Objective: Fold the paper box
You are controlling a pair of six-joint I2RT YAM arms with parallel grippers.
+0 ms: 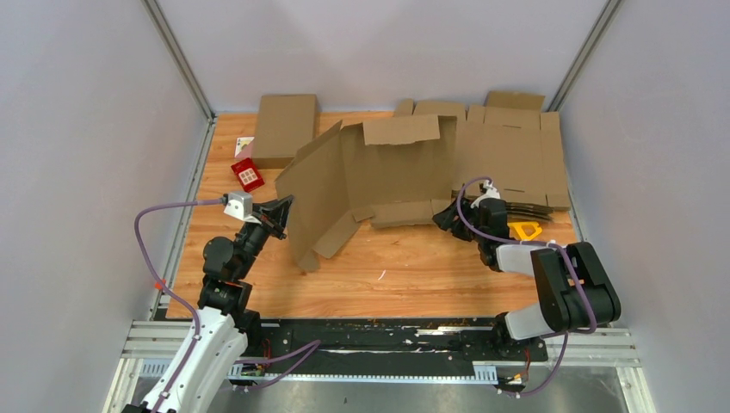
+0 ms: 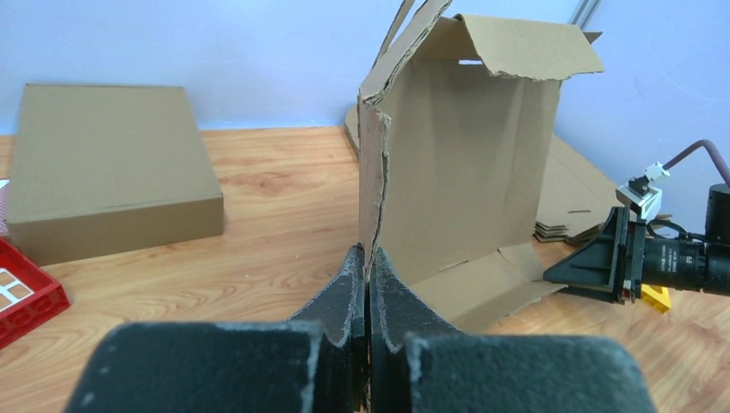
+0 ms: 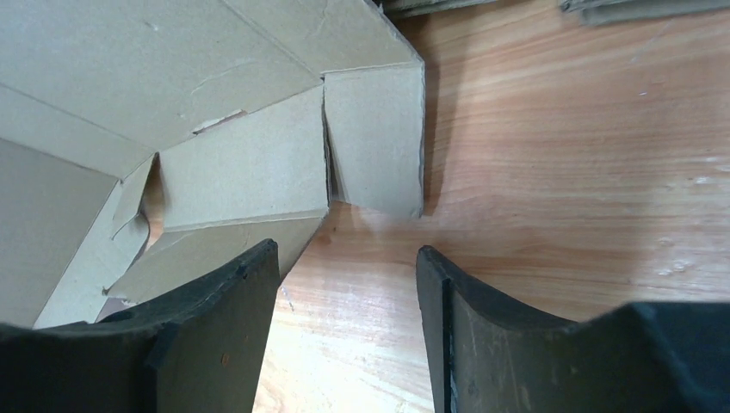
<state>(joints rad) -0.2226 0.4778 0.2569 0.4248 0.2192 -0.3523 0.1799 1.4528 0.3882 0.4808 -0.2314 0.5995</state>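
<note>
Brown corrugated cardboard stands half-raised at the middle of the wooden bench (image 1: pixel 430 262). It is the paper box (image 1: pixel 392 168), a single die-cut sheet with its back panel upright, its left panel angled forward toward the near edge and a top flap bent over at the crown.

From overhead, the left pincer (image 1: pixel 281 212) meets the outer edge of that left panel, while the right pincer (image 1: pixel 447 215) sits low by the box's lower right corner. Only the left wrist camera shows the grip plainly: both fingers (image 2: pixel 344 292) are pressed together on the panel's thin, ragged edge, clamping it. The same view looks into the hollow of the box, where a crease runs along the foot of the back panel and a low flap lies forward on the wood.

The right wrist camera alone shows the right pincer's jaws standing apart, with bare wood between them and nothing held. Small bottom flaps lie flat just ahead of its left finger, and one short tab is set off by a slit.

A closed cardboard carton (image 1: pixel 284 127) and a red tray (image 1: pixel 247 175) lie near the far left corner. A stack of flat cardboard sheets (image 1: pixel 516 155) fills the far right, just beside the box's right side, and a yellow object (image 1: pixel 525 230) rests by the right arm. Bare wood stretches across the near half of the bench between the two arms. Grey walls close in on the left, right and far sides.
</note>
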